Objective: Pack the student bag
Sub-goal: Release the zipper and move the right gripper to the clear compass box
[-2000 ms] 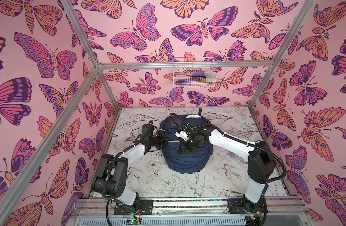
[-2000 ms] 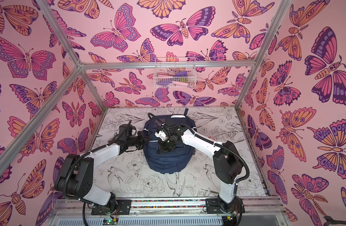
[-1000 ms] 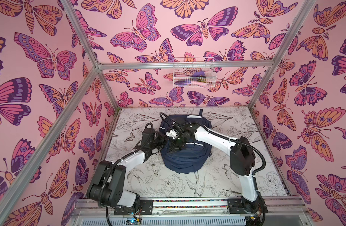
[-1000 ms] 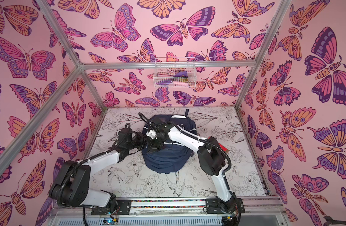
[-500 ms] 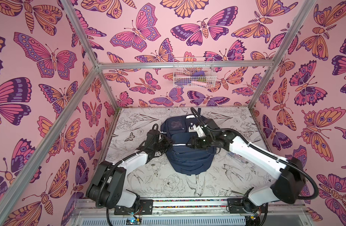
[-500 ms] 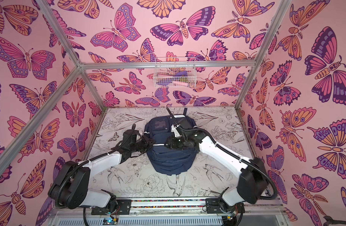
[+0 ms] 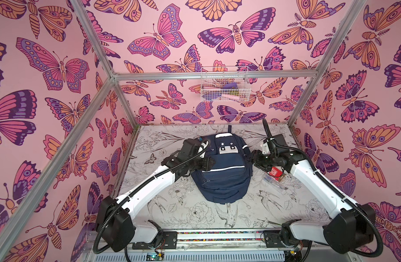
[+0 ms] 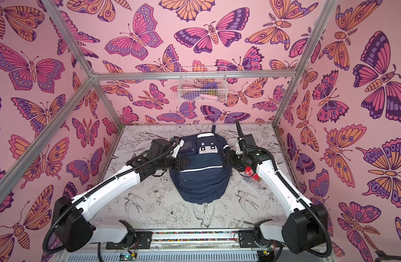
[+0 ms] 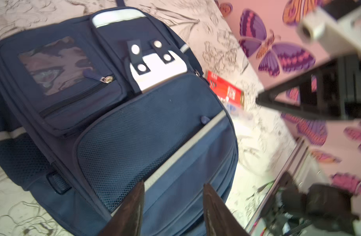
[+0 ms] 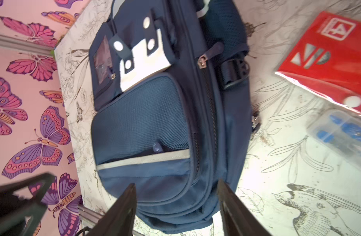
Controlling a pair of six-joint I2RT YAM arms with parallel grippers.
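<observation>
The student bag (image 7: 224,179) (image 8: 200,181), navy with white stripes and a white patch, lies flat on its back mid-table, top loop toward the back wall. My left gripper (image 7: 211,162) (image 8: 186,163) hovers at its left edge, open; in the left wrist view the gripper (image 9: 174,183) has only the bag's fabric (image 9: 134,132) showing behind its gap. My right gripper (image 7: 254,157) (image 8: 229,159) sits just off the bag's right edge, open and empty; the right wrist view shows the gripper (image 10: 176,182) above the bag (image 10: 144,122).
A red packet (image 7: 276,171) (image 10: 326,53) and a clear pack of blue pens (image 7: 272,182) (image 10: 338,130) lie on the table right of the bag, under my right arm. A white wire basket (image 7: 224,86) with small items hangs on the back wall.
Both grippers have opened. My right arm has pulled back from over the bag's middle to its right edge. The bag still lies flat in about the same place.
</observation>
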